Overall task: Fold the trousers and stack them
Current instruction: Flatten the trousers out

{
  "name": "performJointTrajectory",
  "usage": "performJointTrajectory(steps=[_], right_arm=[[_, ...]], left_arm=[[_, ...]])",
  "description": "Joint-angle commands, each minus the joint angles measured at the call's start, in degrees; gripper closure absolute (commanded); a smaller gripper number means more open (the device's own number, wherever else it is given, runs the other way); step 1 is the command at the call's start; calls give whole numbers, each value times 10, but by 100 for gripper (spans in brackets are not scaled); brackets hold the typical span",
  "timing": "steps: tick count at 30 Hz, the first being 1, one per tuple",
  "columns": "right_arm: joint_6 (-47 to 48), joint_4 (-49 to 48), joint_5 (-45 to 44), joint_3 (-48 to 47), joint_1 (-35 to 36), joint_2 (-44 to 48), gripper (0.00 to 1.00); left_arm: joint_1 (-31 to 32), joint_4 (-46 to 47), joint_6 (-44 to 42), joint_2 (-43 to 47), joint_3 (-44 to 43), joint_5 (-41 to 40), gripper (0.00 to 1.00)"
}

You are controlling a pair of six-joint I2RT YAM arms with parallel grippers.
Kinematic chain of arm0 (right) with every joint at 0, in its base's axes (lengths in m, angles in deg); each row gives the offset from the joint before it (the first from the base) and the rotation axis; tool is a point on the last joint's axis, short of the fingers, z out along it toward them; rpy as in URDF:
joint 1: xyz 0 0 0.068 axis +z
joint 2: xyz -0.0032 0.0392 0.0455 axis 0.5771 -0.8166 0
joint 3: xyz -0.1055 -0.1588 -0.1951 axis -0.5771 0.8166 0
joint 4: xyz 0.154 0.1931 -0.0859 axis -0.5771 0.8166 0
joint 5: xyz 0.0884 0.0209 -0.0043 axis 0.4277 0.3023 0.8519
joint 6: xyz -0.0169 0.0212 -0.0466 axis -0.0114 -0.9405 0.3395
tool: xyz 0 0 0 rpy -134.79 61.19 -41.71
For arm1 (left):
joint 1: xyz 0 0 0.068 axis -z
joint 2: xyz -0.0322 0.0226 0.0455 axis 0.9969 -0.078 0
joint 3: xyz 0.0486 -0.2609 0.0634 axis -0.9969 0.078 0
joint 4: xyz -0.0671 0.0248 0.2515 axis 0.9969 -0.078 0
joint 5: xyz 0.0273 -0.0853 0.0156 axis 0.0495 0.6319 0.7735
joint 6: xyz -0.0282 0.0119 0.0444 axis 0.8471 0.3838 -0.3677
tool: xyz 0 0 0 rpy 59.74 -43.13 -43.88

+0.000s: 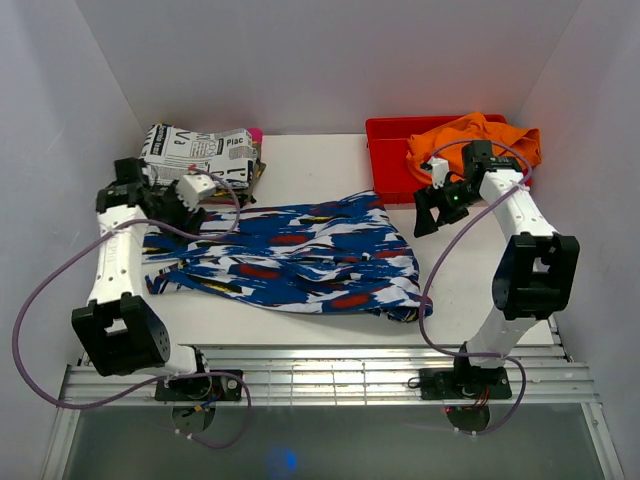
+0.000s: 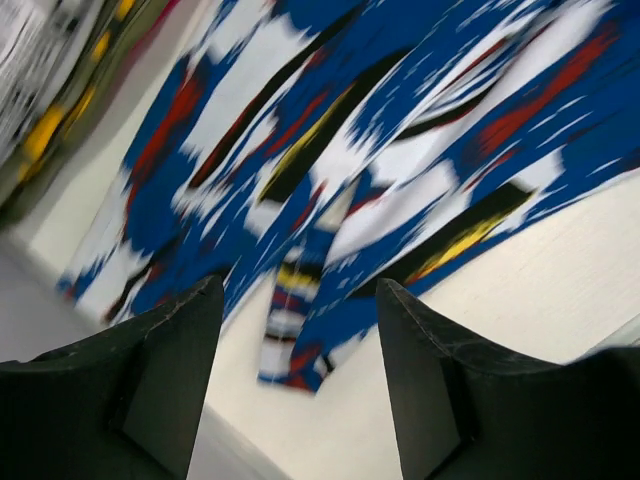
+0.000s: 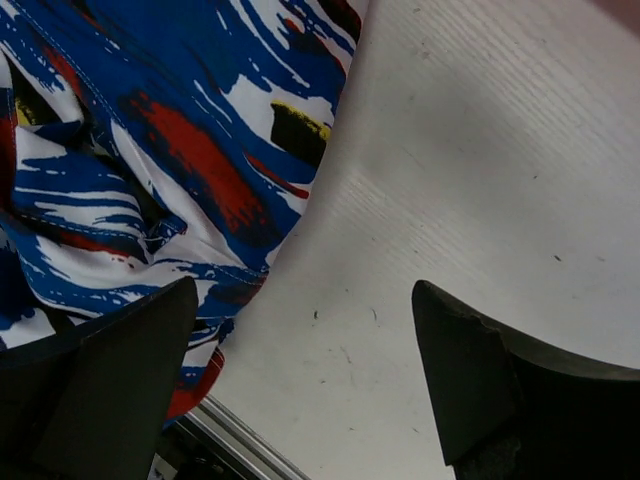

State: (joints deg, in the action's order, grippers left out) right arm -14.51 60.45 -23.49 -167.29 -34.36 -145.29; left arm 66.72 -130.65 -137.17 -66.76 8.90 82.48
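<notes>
The blue trousers point(image 1: 290, 258) with white streaks and red, black and yellow patches lie spread and rumpled across the middle of the table. They fill the upper part of the left wrist view point(image 2: 380, 140) and the left of the right wrist view point(image 3: 130, 150). My left gripper point(image 1: 197, 190) is open and empty, raised above the trousers' far left end point(image 2: 300, 295). My right gripper point(image 1: 432, 208) is open and empty, raised over bare table just right of the trousers' far right corner point(image 3: 305, 295).
A folded black-and-white newspaper-print cloth point(image 1: 198, 150) lies at the back left on other folded cloth. A red bin point(image 1: 388, 160) with orange cloth point(image 1: 470, 140) stands at the back right. White walls close in both sides. A metal rail point(image 1: 330, 375) runs along the near edge.
</notes>
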Motion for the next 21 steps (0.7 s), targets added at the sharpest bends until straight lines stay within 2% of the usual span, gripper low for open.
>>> performJointTrajectory(steps=[1,4,10,14,15,16,21], right_arm=[[-95,-49,43,17,3,-25,7],[-112,-77,52,34,3,-58,9],[-127,-100,111,65,12,-106,9],[-135,-118,146,89,21,-130,0],[-136,-120,154,92,22,-134,1],[-137,-126,165,98,25,-139,7],[-130,-128,198,112,31,-150,10]], left_arm=[[92,10,60,-23,11,41,27],[202,53,103,-56,21,9,27],[308,61,98,-121,17,-10,23],[341,76,91,-159,33,-44,23],[344,89,94,-165,51,-78,23],[347,124,96,-170,60,-98,22],[347,222,102,-222,100,-225,21]])
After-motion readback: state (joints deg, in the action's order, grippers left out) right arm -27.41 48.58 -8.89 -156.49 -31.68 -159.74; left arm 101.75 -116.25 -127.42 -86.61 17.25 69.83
